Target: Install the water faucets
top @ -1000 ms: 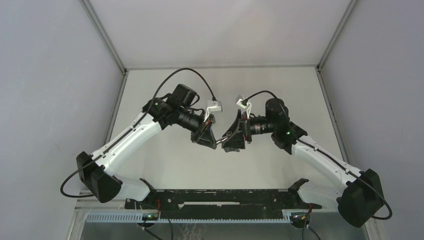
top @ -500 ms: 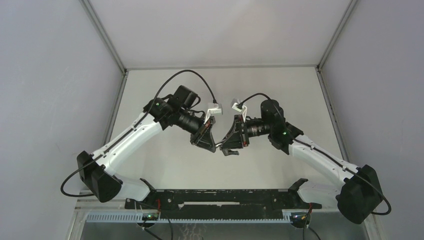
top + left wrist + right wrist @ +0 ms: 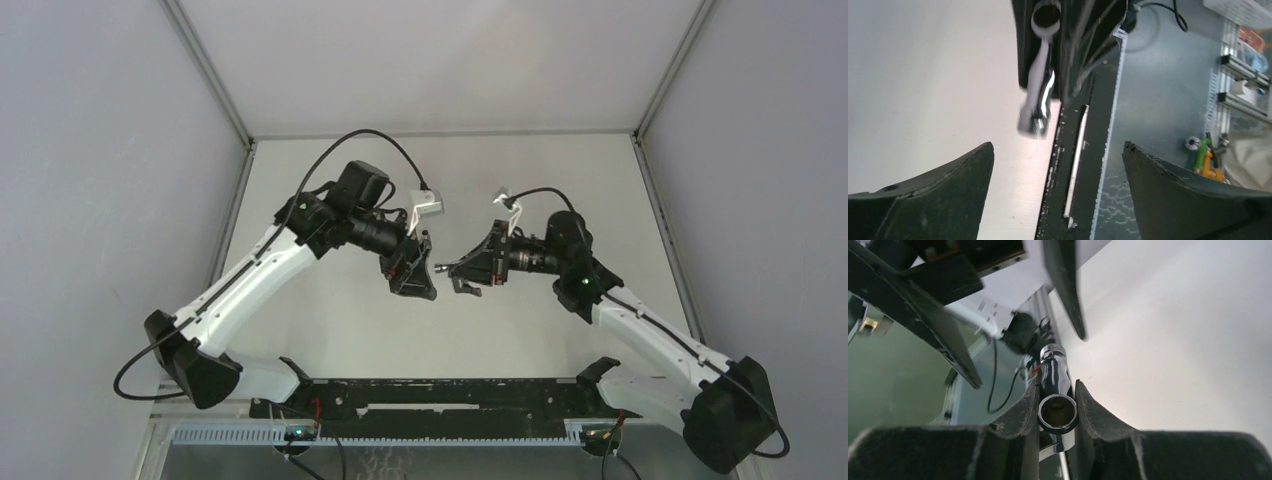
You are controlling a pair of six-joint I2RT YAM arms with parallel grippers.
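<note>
A small chrome faucet (image 3: 1054, 367) with a threaded end and an open round socket is pinched between the fingers of my right gripper (image 3: 1057, 390), which is shut on it. From above, the faucet (image 3: 441, 268) pokes out of the right gripper (image 3: 458, 271) towards the left gripper (image 3: 415, 274), above the middle of the table. In the left wrist view my left gripper (image 3: 1058, 146) stands wide open with nothing between its fingers. The faucet (image 3: 1039, 95) hangs ahead of it, blurred, in the right gripper's black fingers (image 3: 1073, 45). No separate stub shows.
A black rail (image 3: 440, 396) runs along the table's near edge between the arm bases, seen again as the black rail (image 3: 1083, 150) in the left wrist view. Grey walls (image 3: 110, 150) close in both sides. Small green and yellow fittings (image 3: 1206, 156) lie beyond the rail.
The left gripper has opened and let go of the faucet. The right gripper has shut on it. The arms have drawn apart, the right one moving right with the faucet.
</note>
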